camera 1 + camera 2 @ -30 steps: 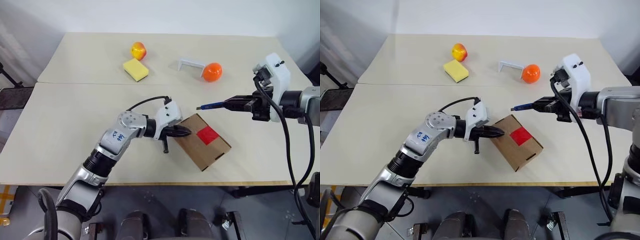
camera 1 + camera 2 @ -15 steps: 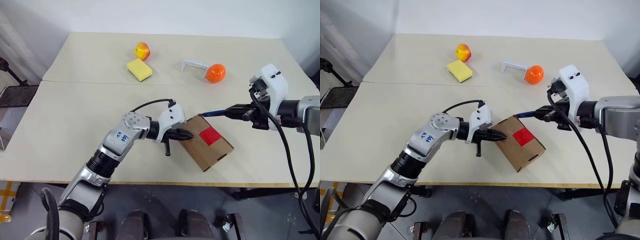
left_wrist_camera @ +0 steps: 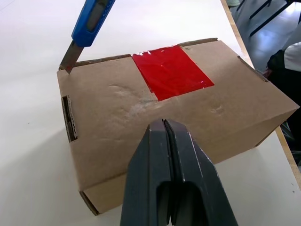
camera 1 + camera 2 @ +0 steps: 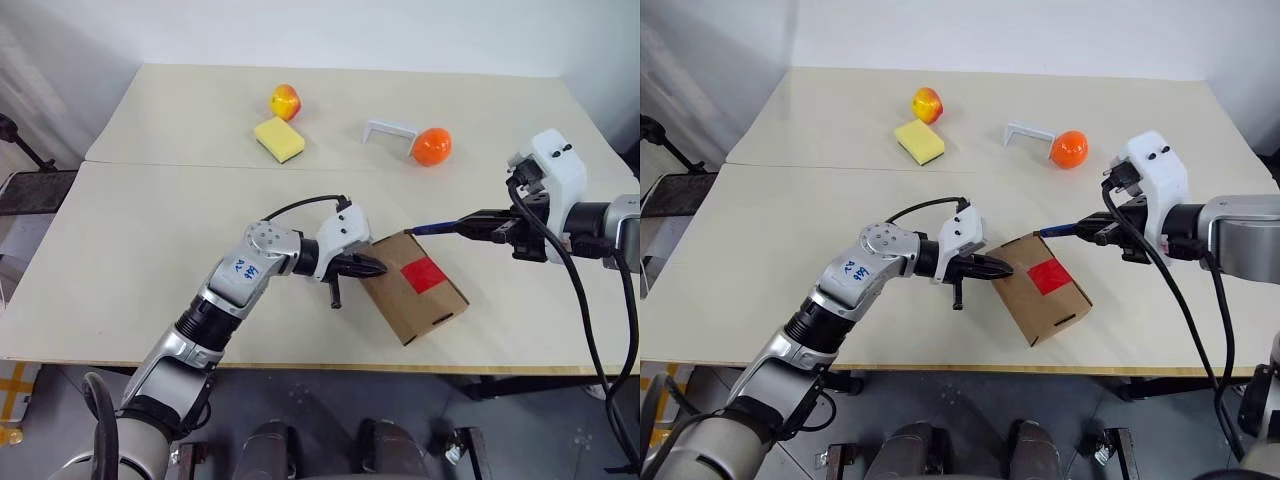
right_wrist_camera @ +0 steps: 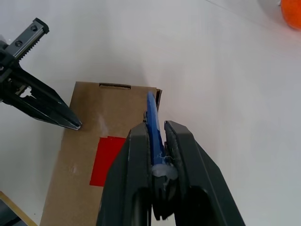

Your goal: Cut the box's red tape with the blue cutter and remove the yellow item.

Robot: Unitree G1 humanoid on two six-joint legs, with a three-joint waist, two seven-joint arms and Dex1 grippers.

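Brown cardboard, the box (image 4: 413, 286) lies skewed near the front edge of the pale bench (image 4: 130, 250), flaps closed, with the red tape (image 4: 422, 274) square across its top seam. The yellow item is in plain sight; the box is still sealed.

On the box's left side, the left claw (image 4: 372, 267) has its two black fingers pressed together with nothing between them, their tips resting against the top of the box near its left edge, short of the tape.

From the right, the right claw (image 4: 476, 226) is clamped on the blue cutter (image 4: 438, 228), holding it by its rear end. The cutter reaches left toward the box, and in the left wrist view its blade tip (image 3: 66, 65) sits at the box's far top corner, right at the edge of the cardboard, well apart from the tape.

Farther back lie a yellow sponge (image 4: 279, 139) with an apple (image 4: 285, 101) just behind it, and to the right a white bracket (image 4: 390, 130) beside an orange ball (image 4: 431, 146).
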